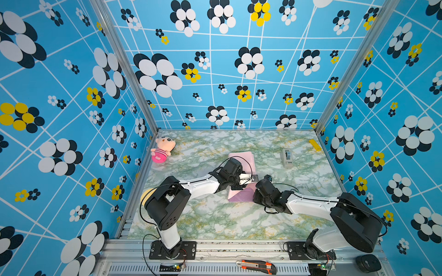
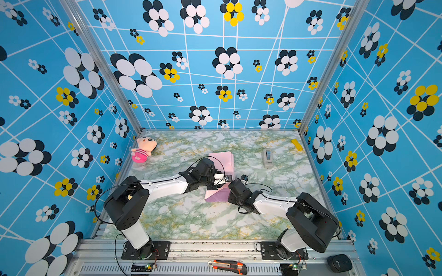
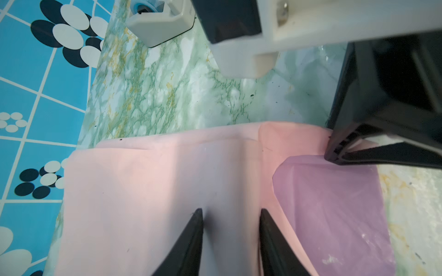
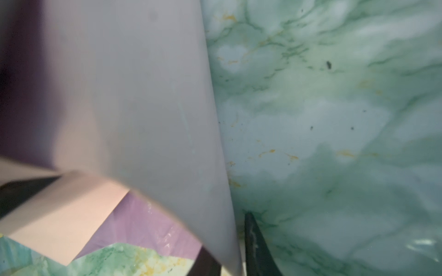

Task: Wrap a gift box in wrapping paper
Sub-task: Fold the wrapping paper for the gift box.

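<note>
Counter: green marble pattern, with blue flowered walls on three sides.
Wrapping paper: in the middle of the counter between the two arms. In both top views it is a long folded bundle running far to near, pale pink face up.
Lilac face: shows only at the near end of the bundle, as a triangle in a top view.
Left fingers: apart, tips down on the pink face mid-bundle, with a low ridge of paper between them. I cannot tell whether they squeeze it.
Right fingers: together, clamped on the sheet's edge just beside the lilac patch. In the right wrist view a curved flap of paper rises between them, off the counter.
Gift box: not visible in any view — I cannot tell whether it lies under the sheet.
Plush doll: far left corner, lying well apart from the paper.
Tape dispenser: far right of the bundle, not touching it.
Yellow block: beside the right wall, at the far end.
Utility knife: on the front rail — between the two arm bases.
</note>
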`<state>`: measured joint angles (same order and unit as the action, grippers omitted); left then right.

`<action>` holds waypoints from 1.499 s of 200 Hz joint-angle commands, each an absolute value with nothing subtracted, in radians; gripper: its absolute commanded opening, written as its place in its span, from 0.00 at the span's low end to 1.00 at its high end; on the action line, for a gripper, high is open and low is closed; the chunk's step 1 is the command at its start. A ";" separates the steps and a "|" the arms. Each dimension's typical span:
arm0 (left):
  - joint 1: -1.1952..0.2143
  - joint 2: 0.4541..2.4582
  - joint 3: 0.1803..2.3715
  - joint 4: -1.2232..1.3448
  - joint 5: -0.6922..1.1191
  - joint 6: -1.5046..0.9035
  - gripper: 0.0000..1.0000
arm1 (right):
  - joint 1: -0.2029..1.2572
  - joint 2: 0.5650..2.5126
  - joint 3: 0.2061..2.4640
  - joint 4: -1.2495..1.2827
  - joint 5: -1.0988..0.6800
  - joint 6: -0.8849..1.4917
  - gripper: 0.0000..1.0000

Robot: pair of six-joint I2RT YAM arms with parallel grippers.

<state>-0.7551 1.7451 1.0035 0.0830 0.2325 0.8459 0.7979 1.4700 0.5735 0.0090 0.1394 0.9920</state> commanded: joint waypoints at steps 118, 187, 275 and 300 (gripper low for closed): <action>-0.761 1.769 0.997 0.046 0.278 0.816 0.40 | 0.681 1.299 0.457 0.087 0.021 0.912 0.58; -0.762 1.764 0.995 0.042 0.275 0.816 0.40 | 0.693 1.458 0.549 0.184 -0.072 0.872 0.45; -0.763 1.763 0.992 0.041 0.275 0.816 0.40 | 0.733 1.486 0.601 0.171 -0.028 0.841 0.41; -0.762 1.764 0.993 0.043 0.277 0.815 0.40 | 0.737 1.491 0.609 0.162 -0.021 0.842 0.42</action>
<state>-0.7551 1.7447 1.0035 0.0830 0.2436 0.8307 0.7273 1.4723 0.5835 0.1726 -0.0463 0.8551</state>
